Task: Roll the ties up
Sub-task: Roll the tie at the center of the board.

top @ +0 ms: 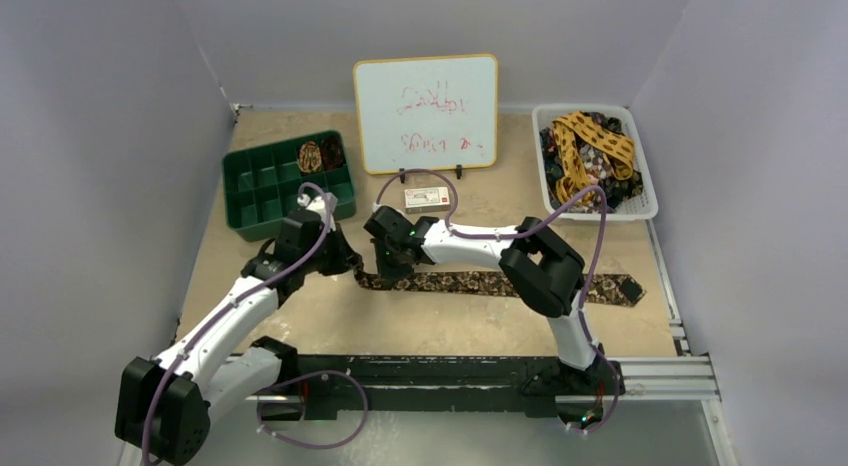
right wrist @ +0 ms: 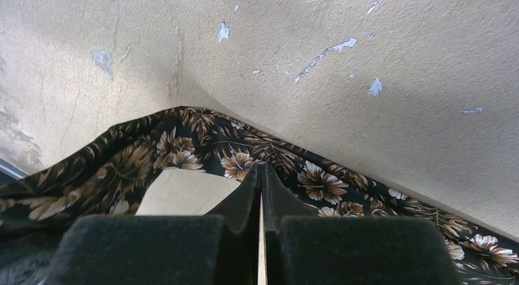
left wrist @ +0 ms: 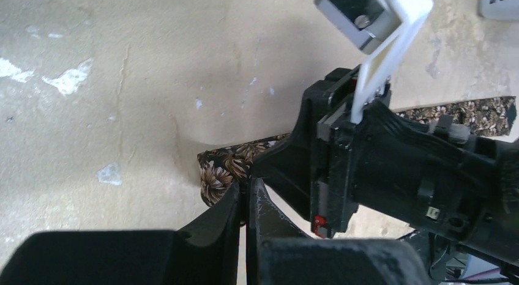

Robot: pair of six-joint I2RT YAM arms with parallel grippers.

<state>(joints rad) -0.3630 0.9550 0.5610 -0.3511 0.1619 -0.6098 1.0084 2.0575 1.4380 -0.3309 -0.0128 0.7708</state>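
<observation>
Tie (top: pixel 480 283) with a brown floral print lies stretched across the tabletop (top: pixel 420 321) in front of both arms. At its left end, the right end effector (right wrist: pixel 261 169) is clamped on a raised fold of the fabric. The left end effector (left wrist: pixel 246 188), fingers pressed together, touches the tie's tip.

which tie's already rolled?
The brown coil in the green tray. The floral tie lies stretched flat on the table; the other ties sit heaped loose in the white basket.
</observation>
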